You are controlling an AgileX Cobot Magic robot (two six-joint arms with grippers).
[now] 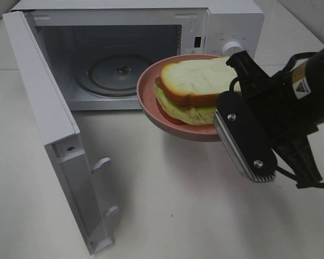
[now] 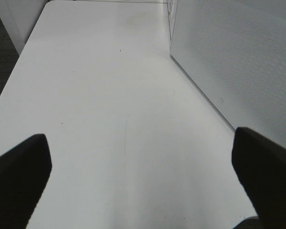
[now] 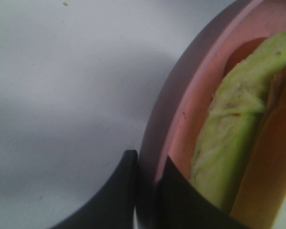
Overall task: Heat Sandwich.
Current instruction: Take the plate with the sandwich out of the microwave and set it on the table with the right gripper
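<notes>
The sandwich (image 1: pixel 197 81), white bread with a tan crust and green lettuce sticking out below, lies on a round pink plate (image 1: pixel 148 91). The plate hangs in the air just in front of the open microwave (image 1: pixel 232 21). My right gripper (image 1: pixel 222 113) is shut on the plate's near right rim. In the right wrist view the gripper (image 3: pixel 150 191) pinches the plate rim (image 3: pixel 181 109), with the sandwich's lettuce (image 3: pixel 229 143) just inside it. My left gripper (image 2: pixel 143 176) is open over bare table and holds nothing. It does not show in the high view.
The microwave door (image 1: pixel 48 118) stands swung wide to the left, reaching toward the table's front. The glass turntable (image 1: pixel 119 73) lies bare inside the cavity. In the left wrist view the door's perforated panel (image 2: pixel 238 62) rises beside the white table (image 2: pixel 109 95).
</notes>
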